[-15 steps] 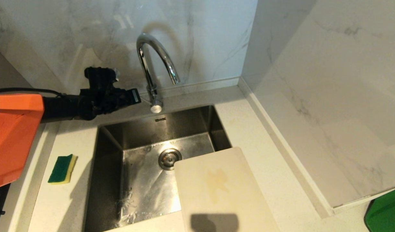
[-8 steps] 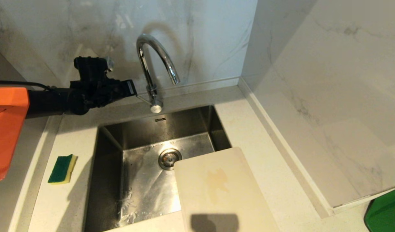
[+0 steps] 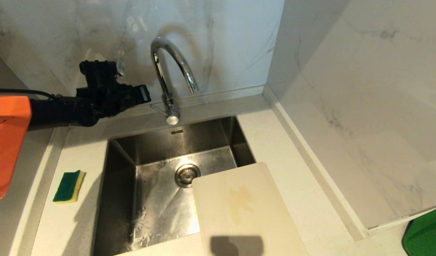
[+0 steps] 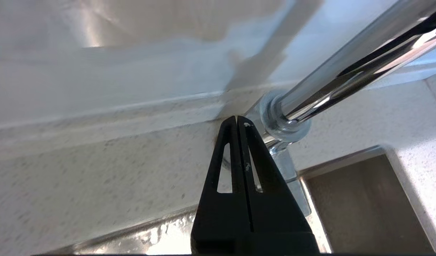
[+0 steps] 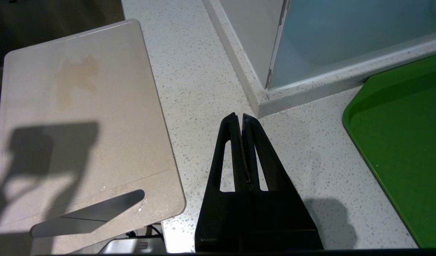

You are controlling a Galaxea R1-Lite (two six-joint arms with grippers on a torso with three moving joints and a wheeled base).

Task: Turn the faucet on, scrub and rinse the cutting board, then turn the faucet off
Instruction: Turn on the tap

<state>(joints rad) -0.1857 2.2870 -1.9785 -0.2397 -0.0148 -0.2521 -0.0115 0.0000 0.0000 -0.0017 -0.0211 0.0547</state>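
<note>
The chrome faucet [image 3: 164, 41] stands behind the sink [image 3: 175, 140]; no water comes from its spout. My left gripper [image 3: 145, 93] hovers just left of the faucet's base, shut and holding nothing. In the left wrist view the gripper [image 4: 237, 119] has its tips close beside the faucet [image 4: 346, 67] base ring, with the slim lever [image 4: 292, 177] partly hidden under the fingers. The cream cutting board [image 3: 239, 213], with a yellowish stain, lies over the sink's front right corner. My right gripper [image 5: 238, 115] is shut and empty above the counter, to the right of the cutting board [image 5: 79, 124].
A green-and-yellow sponge [image 3: 69, 186] lies on the counter left of the sink. Marble walls close off the back and right. A green tray [image 5: 399, 142] sits at the far right, beside my right gripper.
My left gripper has drifted a little left and upward, away from the faucet's base. Board, sponge and right arm stay still.
</note>
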